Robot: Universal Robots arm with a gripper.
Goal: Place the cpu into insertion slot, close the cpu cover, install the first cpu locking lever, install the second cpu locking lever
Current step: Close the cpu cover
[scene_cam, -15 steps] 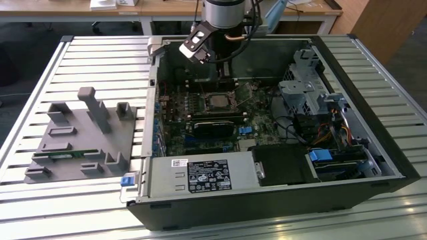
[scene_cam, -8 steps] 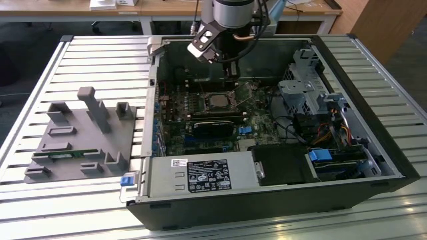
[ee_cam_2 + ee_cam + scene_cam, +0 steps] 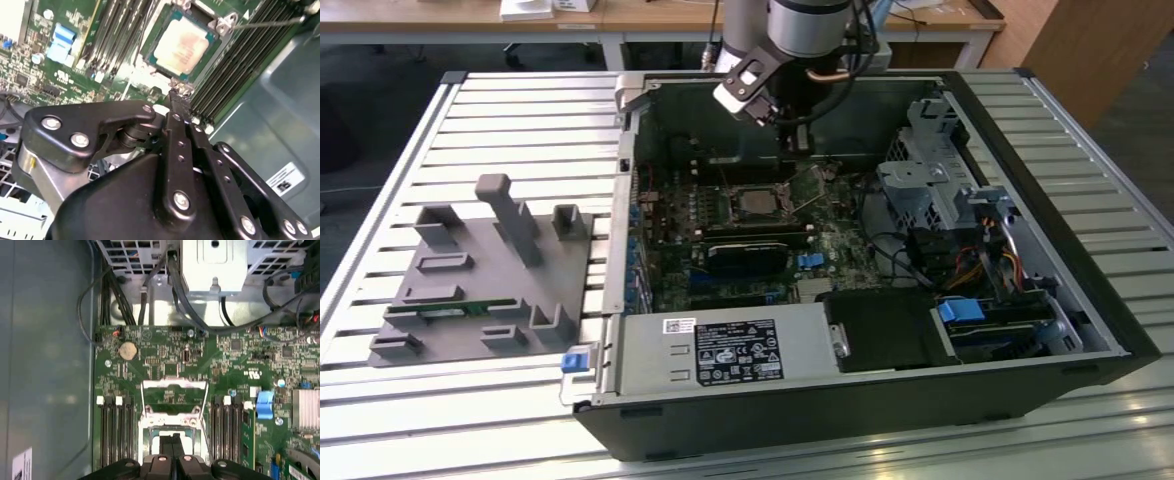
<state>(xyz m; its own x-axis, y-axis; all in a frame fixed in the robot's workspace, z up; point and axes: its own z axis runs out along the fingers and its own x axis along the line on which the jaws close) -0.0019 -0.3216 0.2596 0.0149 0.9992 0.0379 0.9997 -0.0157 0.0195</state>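
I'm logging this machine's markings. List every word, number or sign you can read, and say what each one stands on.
No text here can be read.
Large label on the power supply, exterior view: print too small to read.
White sticker on the case wall, second wrist view: blurred.
White marks on the green circuit board, first wrist view: too small to read.
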